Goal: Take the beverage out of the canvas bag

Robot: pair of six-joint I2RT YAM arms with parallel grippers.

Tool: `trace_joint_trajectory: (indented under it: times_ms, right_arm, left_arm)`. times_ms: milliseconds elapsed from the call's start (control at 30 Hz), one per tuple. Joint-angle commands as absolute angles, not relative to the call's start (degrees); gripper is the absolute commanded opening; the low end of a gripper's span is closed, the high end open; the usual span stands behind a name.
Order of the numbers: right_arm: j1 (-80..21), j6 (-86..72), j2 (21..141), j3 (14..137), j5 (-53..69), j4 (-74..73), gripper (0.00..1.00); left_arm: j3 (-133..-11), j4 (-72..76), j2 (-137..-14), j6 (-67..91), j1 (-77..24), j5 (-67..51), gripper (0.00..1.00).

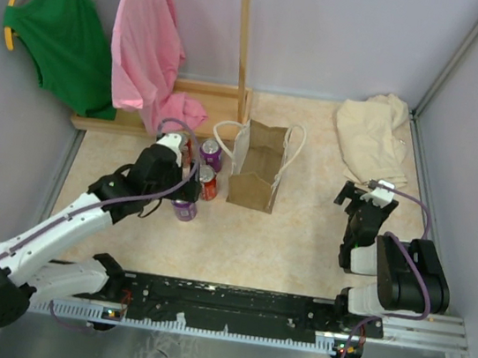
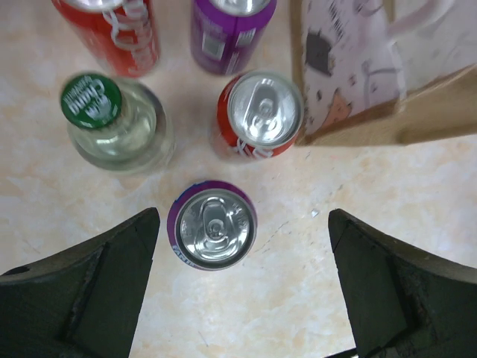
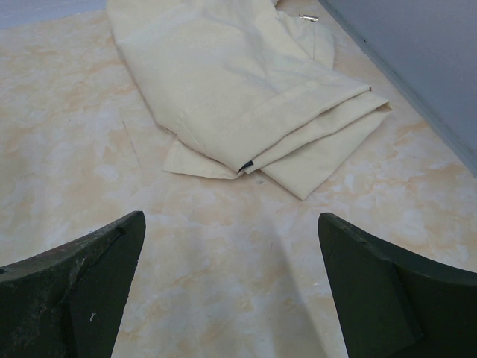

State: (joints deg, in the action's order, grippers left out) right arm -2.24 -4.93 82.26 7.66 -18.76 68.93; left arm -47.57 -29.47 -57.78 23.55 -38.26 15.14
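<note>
The tan canvas bag (image 1: 254, 170) with white loop handles stands upright mid-table; its wall also shows in the left wrist view (image 2: 350, 67). No drink shows inside it. Left of it stand a purple can (image 1: 211, 152), a red can (image 1: 209, 185) and a second purple can (image 1: 184, 211). My left gripper (image 1: 180, 190) is open and empty above this group. In its wrist view the gripper (image 2: 243, 237) has the near purple can (image 2: 212, 227) upright just ahead of its fingers, untouched. A red can (image 2: 261, 114) and a green-capped bottle (image 2: 112, 123) stand beyond. My right gripper (image 1: 357, 196) is open and empty.
A folded beige cloth (image 1: 369, 137) lies at the back right, ahead of the right gripper (image 3: 231, 224) in its wrist view (image 3: 246, 82). A wooden rack base (image 1: 188, 101) with a green shirt (image 1: 60, 25) and a pink shirt (image 1: 147, 41) stands at the back left. Walls close both sides.
</note>
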Motion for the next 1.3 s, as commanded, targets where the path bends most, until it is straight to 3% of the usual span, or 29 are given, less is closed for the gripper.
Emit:
trace_joint_trajectory:
  times_ms: [0,300,633,767,1000,1267]
  right_arm:
    - [-2.72,-4.21,82.61,9.40,-19.70,71.37,0.99]
    - [-2.72,-4.17,82.62,9.34,-19.70,71.37,0.99]
    - [-2.72,-2.02,82.79,10.28,-13.85,69.90,0.99]
    - [-2.72,-2.02,82.79,10.32,-13.75,69.94,0.99]
    - [-2.72,-1.97,82.79,10.25,-13.69,69.96,0.99]
    - [-2.72,-2.02,82.79,10.35,-13.69,69.85,0.99]
  left_arm:
    - [-52.87,-29.58,-54.14,20.39,-38.50,18.02,1.00]
    - [-57.47,-23.38,-54.47,13.71,-34.82,33.41,1.00]
    - [-54.02,-19.29,-52.34,13.38,-17.97,35.04,1.00]
    - [-51.95,-17.15,-52.96,13.20,-12.47,34.48,1.00]
    - [-50.12,-17.52,-54.51,15.90,5.77,19.19,1.00]
    - [-50.73,-18.55,-54.36,13.90,12.86,12.98,1.00]
